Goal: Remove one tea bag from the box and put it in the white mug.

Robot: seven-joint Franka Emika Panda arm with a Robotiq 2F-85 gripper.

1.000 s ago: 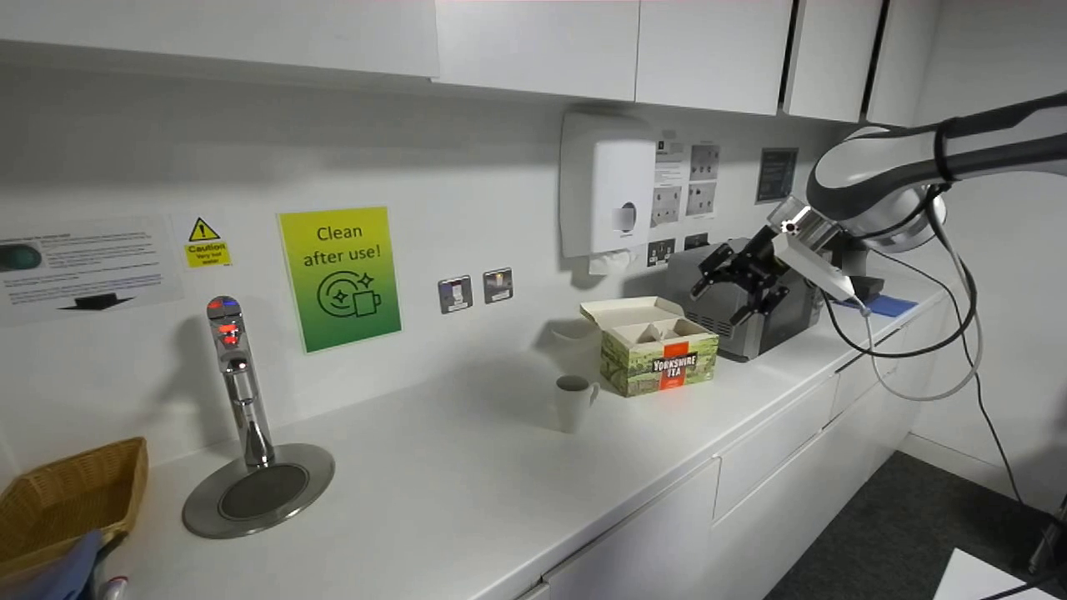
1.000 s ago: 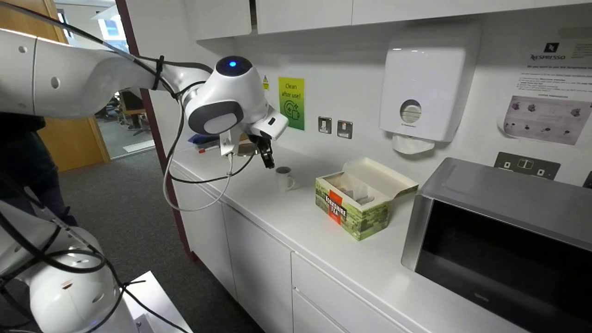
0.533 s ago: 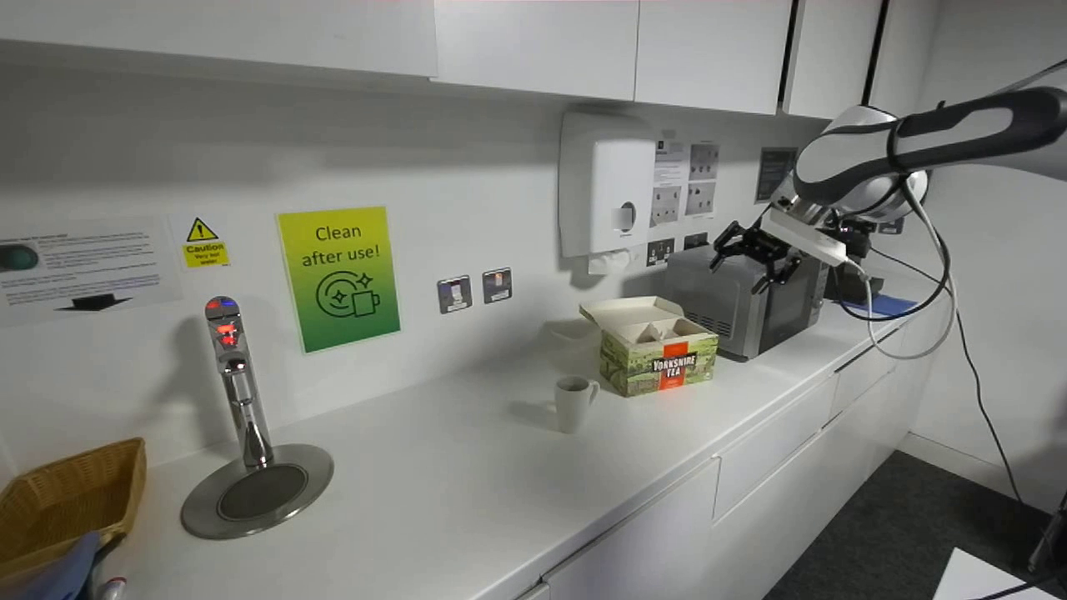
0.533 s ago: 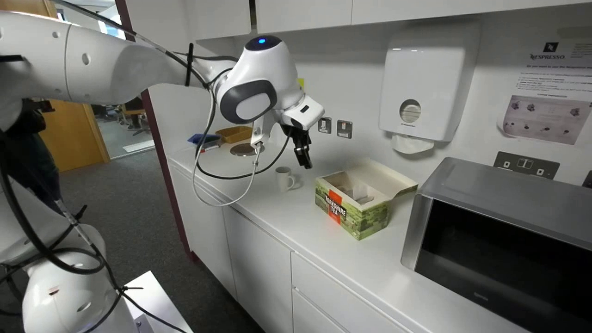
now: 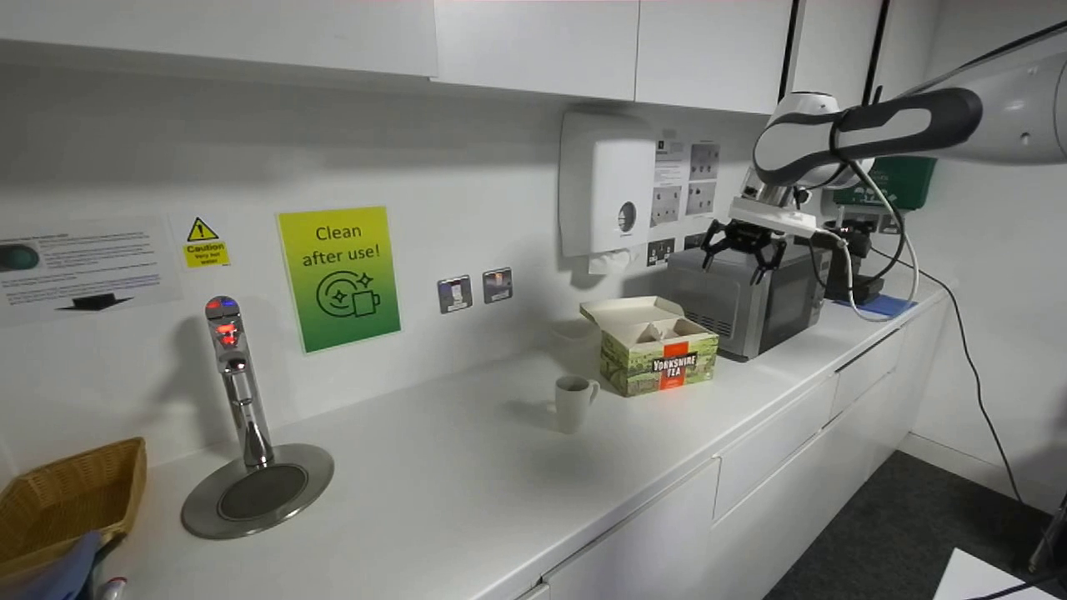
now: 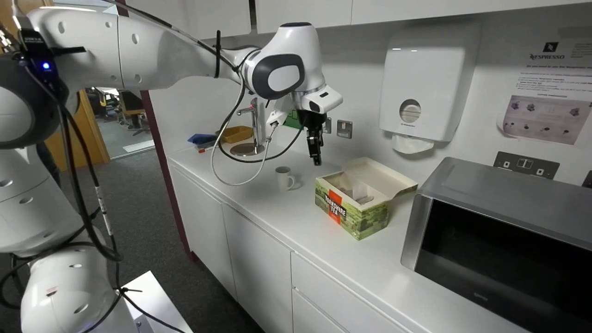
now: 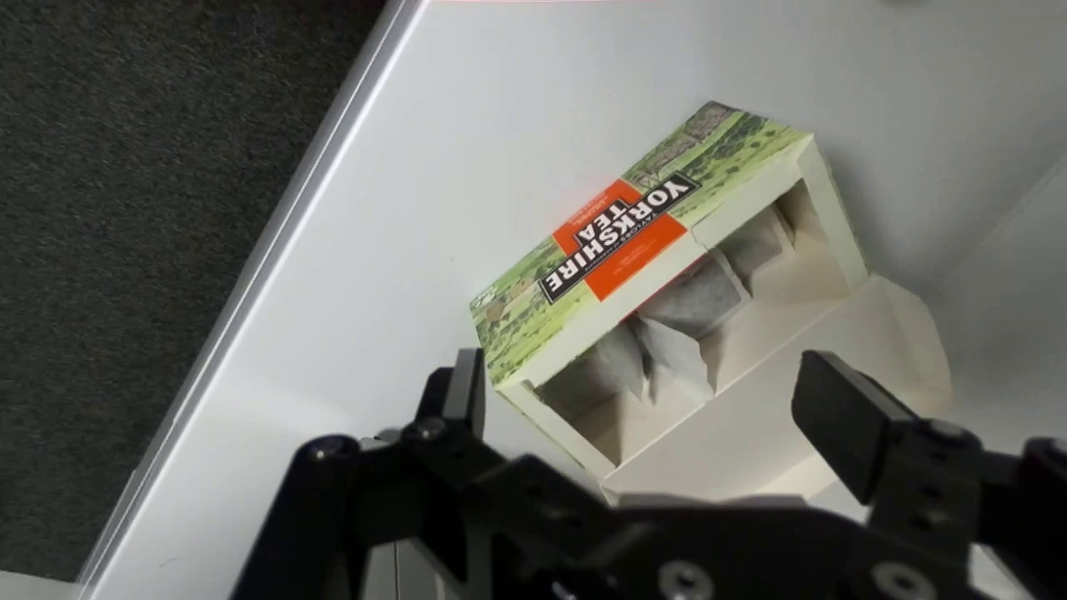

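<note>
The box is an open green and red tea carton with its cream lid folded back towards the wall. It also shows in an exterior view and in the wrist view. Several tea bags lie inside it. The white mug stands upright beside the box, also seen in an exterior view; I cannot make it out in the wrist view. My gripper is open and empty, pointing down above the counter near the box. It shows in both exterior views, apart from box and mug.
A grey microwave stands beside the box. A towel dispenser hangs on the wall above, under wall cabinets. A tap and a wicker basket are at the far end. The counter's front edge drops to the floor.
The arm has swung towards the box, and the gripper has turned from slanted to pointing nearly straight down. The gripper stays open. The box and mug have not moved.
</note>
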